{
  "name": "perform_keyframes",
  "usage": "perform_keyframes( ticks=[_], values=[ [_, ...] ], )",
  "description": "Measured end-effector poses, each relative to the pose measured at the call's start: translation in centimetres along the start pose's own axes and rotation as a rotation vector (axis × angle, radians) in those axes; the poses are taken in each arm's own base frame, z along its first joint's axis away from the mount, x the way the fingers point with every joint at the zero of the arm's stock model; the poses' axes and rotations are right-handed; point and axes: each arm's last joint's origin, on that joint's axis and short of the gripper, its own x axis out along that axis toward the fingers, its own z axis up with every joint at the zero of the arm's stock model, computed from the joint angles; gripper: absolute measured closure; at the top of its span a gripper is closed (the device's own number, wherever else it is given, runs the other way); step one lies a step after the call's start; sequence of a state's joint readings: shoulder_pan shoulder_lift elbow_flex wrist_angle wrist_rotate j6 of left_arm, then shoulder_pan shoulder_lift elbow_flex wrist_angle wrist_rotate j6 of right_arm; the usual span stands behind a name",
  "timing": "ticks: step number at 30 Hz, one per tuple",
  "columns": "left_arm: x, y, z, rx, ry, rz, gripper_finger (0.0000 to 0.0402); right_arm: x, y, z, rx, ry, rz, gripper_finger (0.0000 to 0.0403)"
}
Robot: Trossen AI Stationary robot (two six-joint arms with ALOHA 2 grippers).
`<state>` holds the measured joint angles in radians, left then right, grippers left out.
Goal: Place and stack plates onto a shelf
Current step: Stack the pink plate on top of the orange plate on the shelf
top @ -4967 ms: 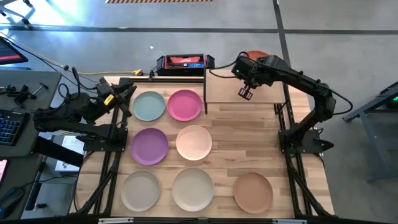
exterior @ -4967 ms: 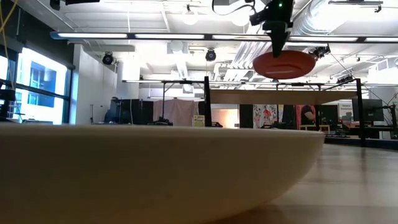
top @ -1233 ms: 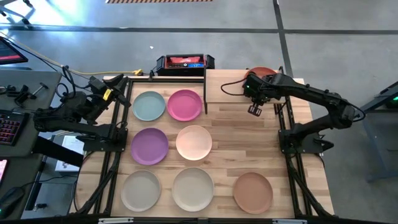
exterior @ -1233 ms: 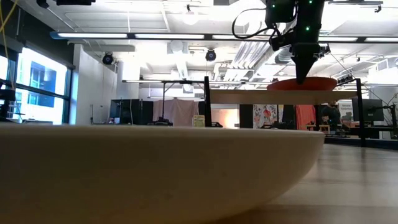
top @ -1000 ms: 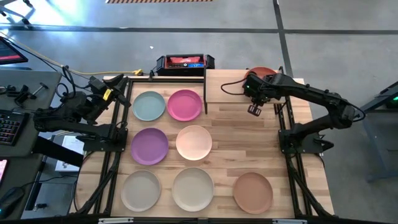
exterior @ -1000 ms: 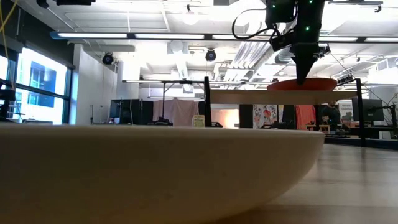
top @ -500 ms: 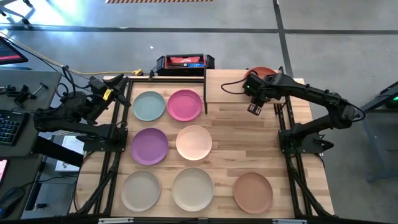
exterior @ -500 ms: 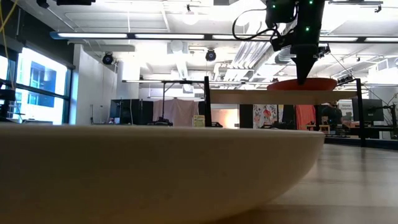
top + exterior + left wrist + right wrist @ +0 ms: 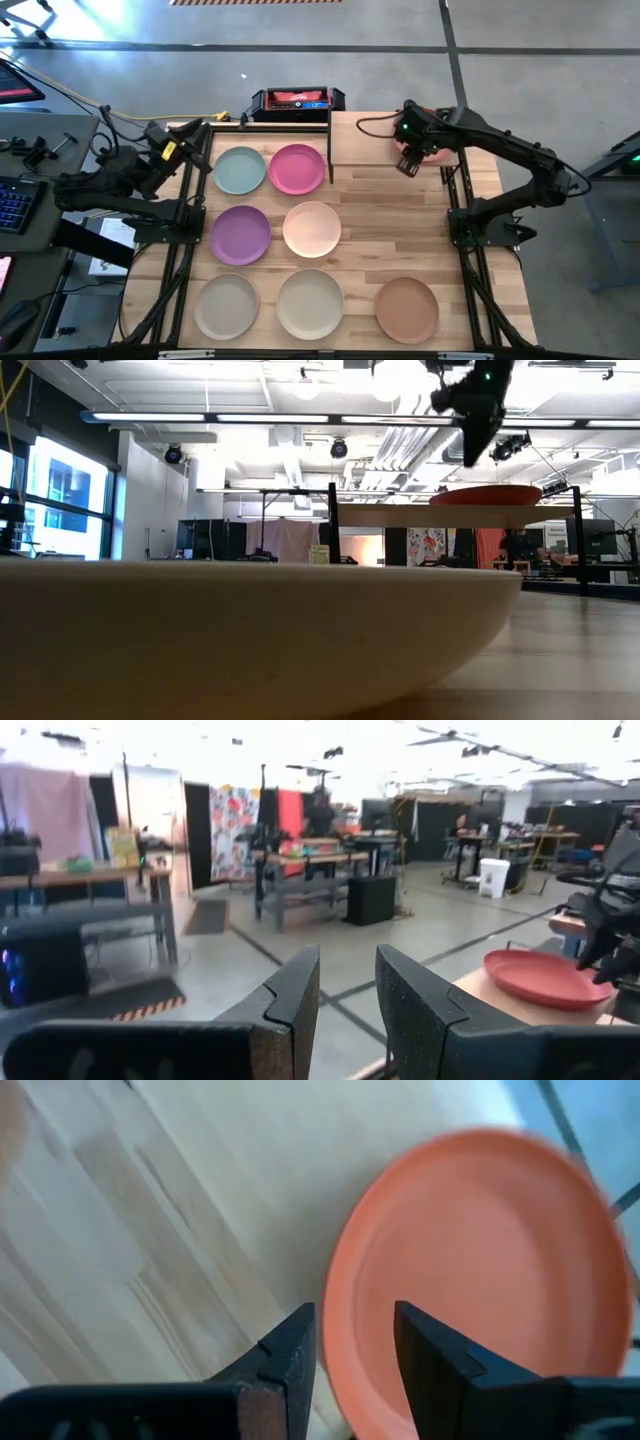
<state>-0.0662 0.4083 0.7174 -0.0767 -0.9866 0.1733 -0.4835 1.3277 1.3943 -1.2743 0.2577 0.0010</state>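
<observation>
Seven plates lie flat on the table in the high view, none touching another: a teal plate and a hot pink plate in the far row, a purple plate and a peach plate in the middle row, and a beige plate, a cream plate and a tan plate in the near row. An eighth, the terracotta plate, rests flat on the right end of the shelf, which stands at the table's far edge to the right of the hot pink plate; from above only a sliver of this plate shows beside the arm, while the low view shows it sitting level on the shelf board. That makes eight plates in view and one shelf. The right gripper hangs above the shelf just over the near rim of the terracotta plate, clear of it in the low view, its two fingers a narrow gap apart and holding nothing. The left gripper waits off the table's far left corner beside the teal plate, its fingers slightly parted and empty. A black and red box sits behind the table's far edge
</observation>
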Motion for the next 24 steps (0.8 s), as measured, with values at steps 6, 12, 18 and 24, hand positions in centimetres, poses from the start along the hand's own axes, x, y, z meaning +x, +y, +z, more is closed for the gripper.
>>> perform_keyframes(
  ticks=[6, 12, 18, 24],
  values=[
    [1.0, -1.4, 1.0, 0.101, -0.049, -0.002, 0.0312, -2.5, -0.6, 1.0, 0.030, -0.103, 0.000, 0.0288],
    [2.2, -3.1, 1.6, 0.178, -0.026, -0.022, 0.0312, -4.1, -1.1, 1.7, 0.105, -0.179, 0.008, 0.0288],
    [3.5, -5.2, 2.9, 0.325, -0.040, -0.101, 0.0312, -4.9, -1.3, 2.0, 0.124, -0.219, 0.014, 0.0288],
    [5.0, -7.0, 3.8, 0.506, -0.025, -0.096, 0.0312, -4.6, -1.2, 1.9, 0.116, -0.207, 0.014, 0.0288]
  ],
)
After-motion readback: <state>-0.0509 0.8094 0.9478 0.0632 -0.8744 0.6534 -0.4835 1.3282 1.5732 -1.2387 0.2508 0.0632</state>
